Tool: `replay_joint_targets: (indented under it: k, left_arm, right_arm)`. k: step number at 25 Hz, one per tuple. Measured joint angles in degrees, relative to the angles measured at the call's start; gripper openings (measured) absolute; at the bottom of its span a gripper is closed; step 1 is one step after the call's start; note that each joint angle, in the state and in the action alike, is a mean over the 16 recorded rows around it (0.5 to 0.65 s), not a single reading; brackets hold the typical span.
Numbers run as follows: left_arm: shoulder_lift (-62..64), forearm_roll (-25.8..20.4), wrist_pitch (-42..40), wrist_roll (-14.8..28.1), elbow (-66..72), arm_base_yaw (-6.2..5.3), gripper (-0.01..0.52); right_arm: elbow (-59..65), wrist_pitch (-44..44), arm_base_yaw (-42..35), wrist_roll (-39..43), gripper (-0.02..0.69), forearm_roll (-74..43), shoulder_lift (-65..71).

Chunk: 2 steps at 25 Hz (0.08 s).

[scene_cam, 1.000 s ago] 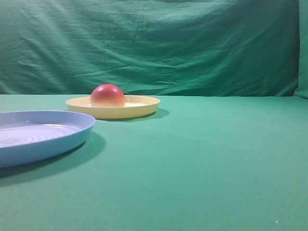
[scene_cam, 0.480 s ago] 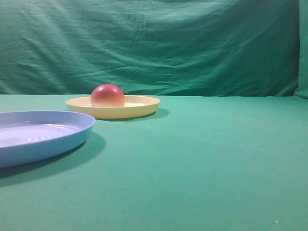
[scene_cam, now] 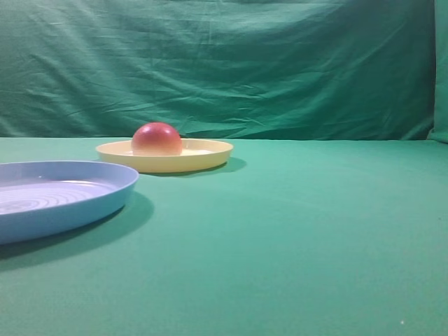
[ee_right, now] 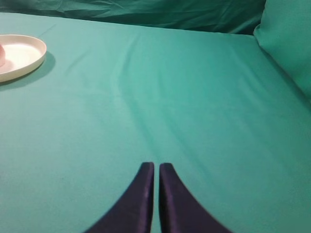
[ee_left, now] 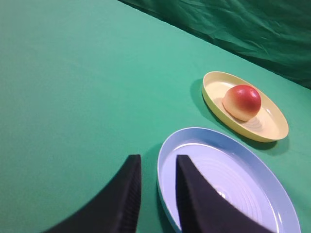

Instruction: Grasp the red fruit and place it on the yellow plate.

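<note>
The red fruit [scene_cam: 156,138] sits dome-up on the left part of the yellow plate [scene_cam: 210,155], far left of middle in the exterior view. The left wrist view shows the fruit [ee_left: 242,102] resting free on the plate [ee_left: 266,124], well ahead of my left gripper [ee_left: 158,158]. That gripper is open with nothing between its fingers and hangs over the near rim of a blue plate. My right gripper [ee_right: 156,165] is shut and empty above bare cloth, far right of the yellow plate [ee_right: 22,56]. Neither gripper appears in the exterior view.
A light blue plate [scene_cam: 70,203] with concentric ridges lies at the near left, close in front of the yellow one, and shows as the blue plate [ee_left: 243,160] in the left wrist view. Green cloth covers the table and hangs as a backdrop [scene_cam: 280,63].
</note>
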Motion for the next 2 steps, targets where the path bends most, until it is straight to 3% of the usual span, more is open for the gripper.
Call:
replay_joint_targets:
  k: [2]
  left_arm:
    - [0.0, 0.0, 0.0, 0.0, 0.0, 0.0, 0.157]
  right_arm:
    - [0.0, -0.01, 0.0, 0.0, 0.0, 0.0, 0.0]
